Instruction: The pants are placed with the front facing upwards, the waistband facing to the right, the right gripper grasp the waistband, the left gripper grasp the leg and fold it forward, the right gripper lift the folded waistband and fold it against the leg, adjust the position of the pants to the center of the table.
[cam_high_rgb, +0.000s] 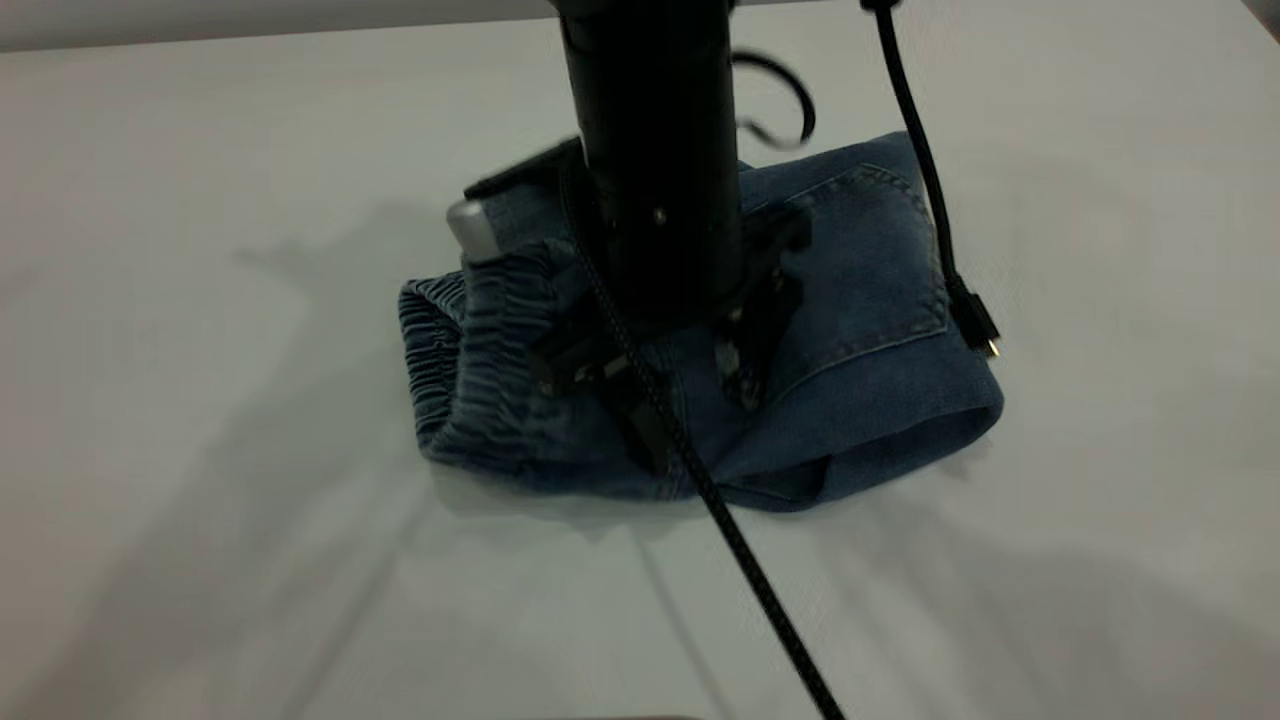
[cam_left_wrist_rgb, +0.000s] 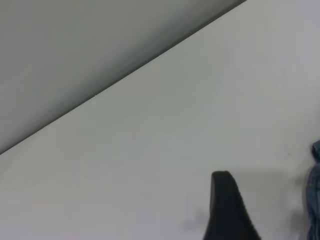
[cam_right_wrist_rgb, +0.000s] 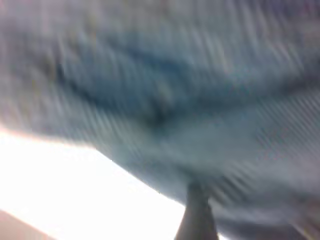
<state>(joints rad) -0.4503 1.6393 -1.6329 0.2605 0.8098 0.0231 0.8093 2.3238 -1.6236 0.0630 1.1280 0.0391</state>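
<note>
The pants, blue denim, lie folded into a compact bundle in the middle of the table. The gathered waistband is at the bundle's left end and a patch pocket faces up on the right. My right gripper comes down from the far side onto the bundle's middle, open, with its fingers spread on the cloth. Its silvery block shows behind the waistband. The right wrist view is filled with blurred denim. My left gripper hangs over bare table, apart from a sliver of the pants.
A braided black cable runs from the gripper across the bundle to the near edge. A second cable with a plug dangles over the pants' right side. The table's edge crosses the left wrist view.
</note>
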